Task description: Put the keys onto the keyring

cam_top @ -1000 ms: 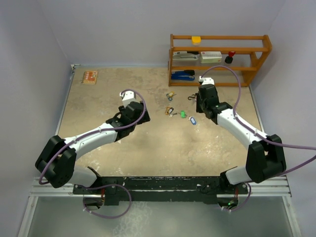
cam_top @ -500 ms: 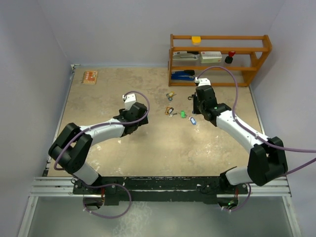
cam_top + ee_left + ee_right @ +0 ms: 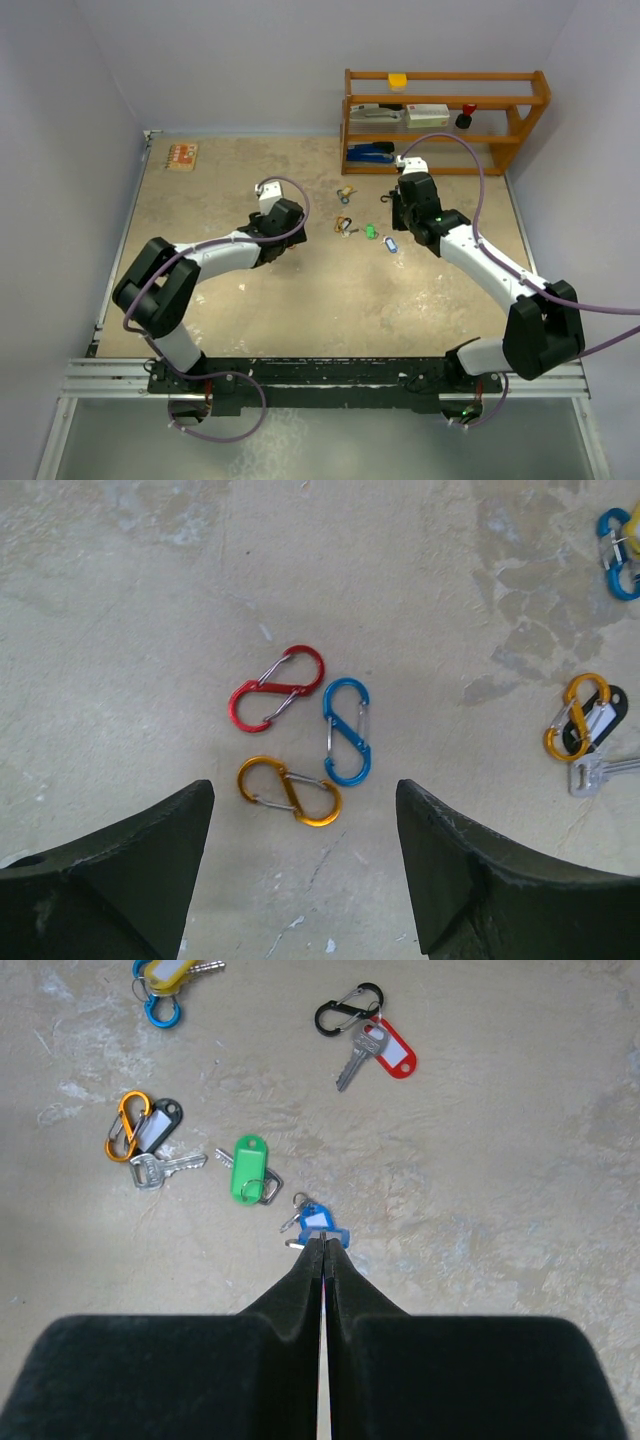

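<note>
Five tagged keys [image 3: 250, 1168] are lying past our right gripper [image 3: 322, 1248], pinched shut beside the blue-tagged key [image 3: 318, 1222] (we are finding its label unreadable). Our left gripper [image 3: 303, 790] is hovering wide over three S-carabiners [image 3: 347, 730], with open tabletop [image 3: 120, 630] around them.

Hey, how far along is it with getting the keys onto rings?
Seemingly done: red-tagged key on a black clip, black-tagged key on an orange clip, yellow-tagged key on a blue clip. In hand: nothing; the right claw is shut beside the blue-tagged key; the left claw hangs open over three loose clips. Left: that key and the green-tagged key.
</note>
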